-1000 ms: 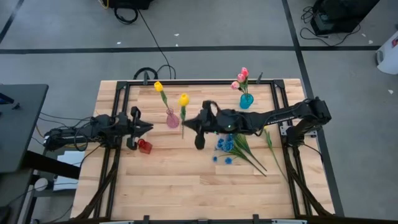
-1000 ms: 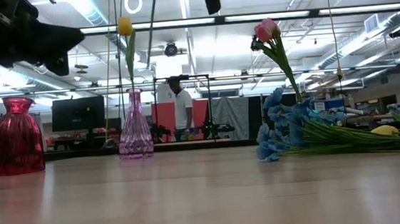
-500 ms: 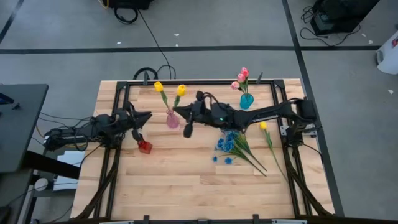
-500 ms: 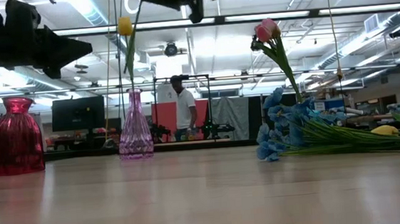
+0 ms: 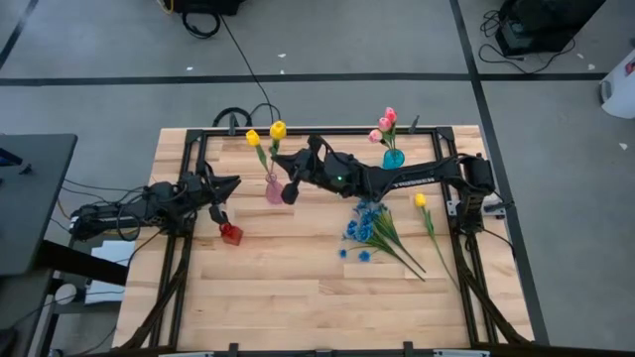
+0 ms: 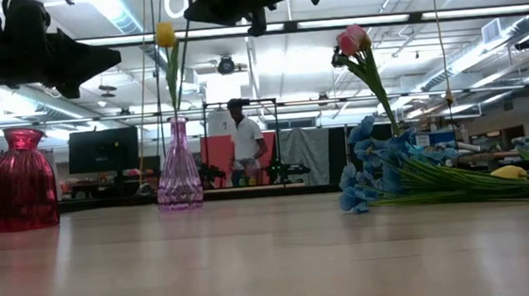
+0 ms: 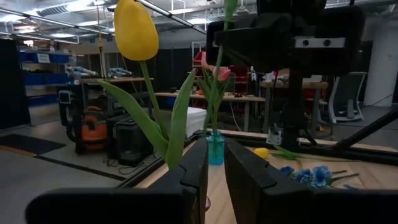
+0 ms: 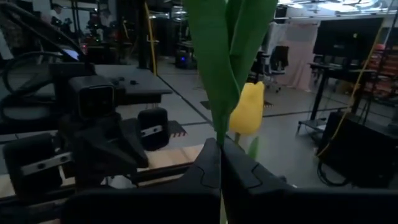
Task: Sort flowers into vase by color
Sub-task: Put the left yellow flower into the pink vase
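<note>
With right gripper [image 5: 288,162] fingers clamped on the yellow tulip [image 5: 278,130] stem above the pink vase [image 5: 274,188], best to keep stem vertical and lower slowly into the neck; left gripper [image 5: 234,182] partly open, empty.

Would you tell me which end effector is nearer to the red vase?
Left. The left end effector hovers just above and beside the red vase; the right end effector, shut on a yellow tulip, is farther off over the pink vase.
</note>
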{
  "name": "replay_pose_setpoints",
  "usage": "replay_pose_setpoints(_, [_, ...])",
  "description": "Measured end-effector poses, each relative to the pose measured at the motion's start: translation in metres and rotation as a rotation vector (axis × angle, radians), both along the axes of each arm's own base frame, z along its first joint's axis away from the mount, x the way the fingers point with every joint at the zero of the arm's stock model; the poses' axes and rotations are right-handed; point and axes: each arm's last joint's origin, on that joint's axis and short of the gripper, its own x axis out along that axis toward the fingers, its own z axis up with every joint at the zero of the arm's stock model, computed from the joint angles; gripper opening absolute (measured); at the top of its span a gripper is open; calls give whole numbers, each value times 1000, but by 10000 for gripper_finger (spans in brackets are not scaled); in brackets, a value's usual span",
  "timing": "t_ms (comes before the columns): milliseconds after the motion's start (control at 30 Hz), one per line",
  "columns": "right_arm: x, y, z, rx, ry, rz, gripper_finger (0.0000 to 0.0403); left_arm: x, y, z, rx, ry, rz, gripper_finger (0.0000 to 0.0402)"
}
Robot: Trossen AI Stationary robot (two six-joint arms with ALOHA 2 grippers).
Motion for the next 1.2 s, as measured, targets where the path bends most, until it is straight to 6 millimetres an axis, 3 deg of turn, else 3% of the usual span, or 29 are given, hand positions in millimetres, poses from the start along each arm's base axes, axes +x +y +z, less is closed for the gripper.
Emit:
replay_pose_setpoints(167, [0,-5,-1,14,5,34,5,0,0,0,-1,-1,0,56])
replay_pose_setpoints(467, [15,-20,-40,90,55,64,5,0,0,-1,-7,4,-2,56])
replay_pose_setpoints(833, [15,-23,-47,97,106,39,6,0,0,-1,-9,3,-3,56])
replay_pose_setpoints(1200, [25,-32,-81,149,148,9,34,0,0,0,-24,-5,-9,56])
